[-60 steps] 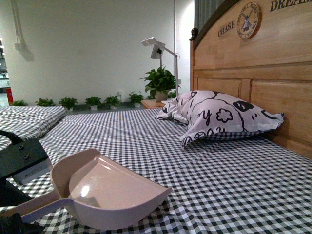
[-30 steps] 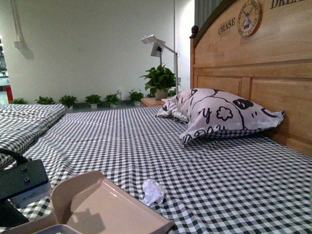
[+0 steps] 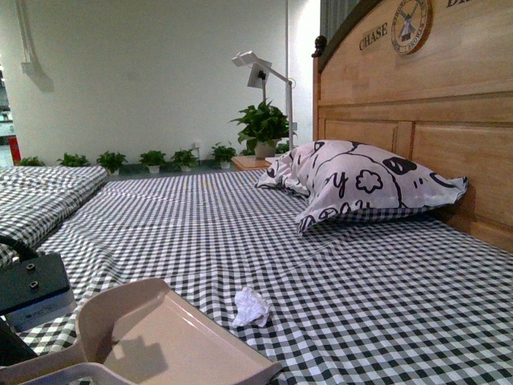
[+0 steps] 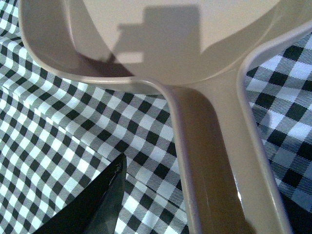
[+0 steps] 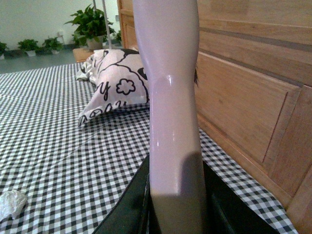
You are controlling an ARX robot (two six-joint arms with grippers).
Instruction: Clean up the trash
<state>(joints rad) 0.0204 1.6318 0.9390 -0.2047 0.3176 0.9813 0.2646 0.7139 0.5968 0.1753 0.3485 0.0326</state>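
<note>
The beige plastic dustpan [image 3: 160,337], raised a second ago, is now laid flat on the checked black-and-white bedsheet [image 3: 385,305]. The small crumpled white tissue wad [image 3: 251,307] is exposed just beside its lip, judged ready for sweeping. The left pincer [image 4: 209,204] state cannot be told; the right pincer [image 5: 175,204] is clenched on a pale lilac handle [image 5: 170,97]. Open cloth is left around the wad

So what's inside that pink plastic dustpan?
Only a shadow shows in the pink plastic dustpan; its near end is cropped. The crumpled white tissue wad lies outside, on the checked sheet.

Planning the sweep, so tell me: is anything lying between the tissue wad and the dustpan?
Nothing visible: only bare checked sheet separates the tissue wad from the dustpan lip; the pillow lies far behind.
</note>
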